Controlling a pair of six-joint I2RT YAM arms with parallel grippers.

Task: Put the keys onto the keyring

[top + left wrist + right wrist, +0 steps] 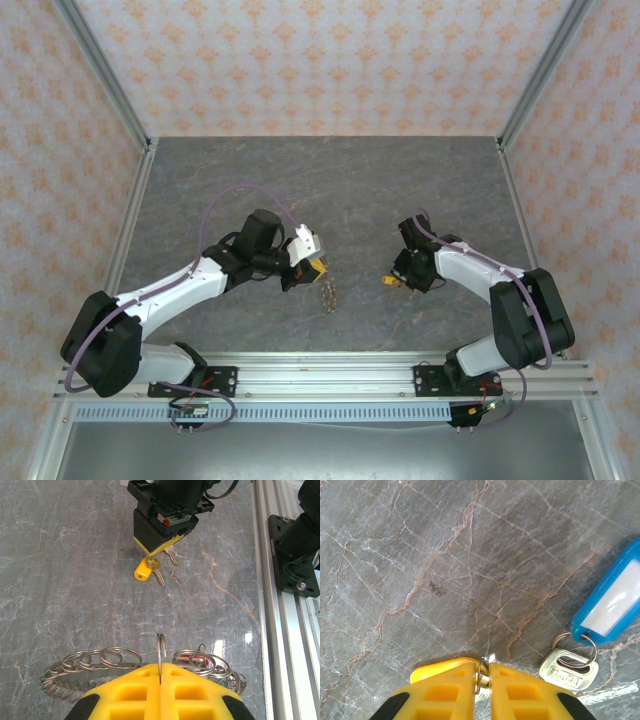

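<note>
Over on the left side of the grey marbled table [330, 180], the left gripper [160, 669] has its yellow fingers [130, 690] pressed together. Pinched upright in the seam between them is one thin steel loop of the keyring [95, 662]. The rest of that ring, a chain of overlapping split loops, fans out to both sides just past the fingertips. A red key tag [192, 656] peeks through the loops on the right, mostly hidden. From above, the chain dangles off that gripper toward the near edge, and whether its lower end touches the table I cannot tell. Across from it, facing it and well apart, the right gripper [481, 674] is still part open, jaws around the small ring of the yellow key [437, 669], whose yellow plastic tag pokes out to the left behind the fingers. The left wrist camera catches that same yellow tag just below the right gripper's tips with metal key blades beside it, low at the table surface; whether it rests there I cannot tell. Just right of the right gripper, lying flat on the table and not held, is the blue key [568, 670]. It has a silver head stamped with letters, joined by a small split ring to a blue tag [615, 597] with a white label window.
</note>
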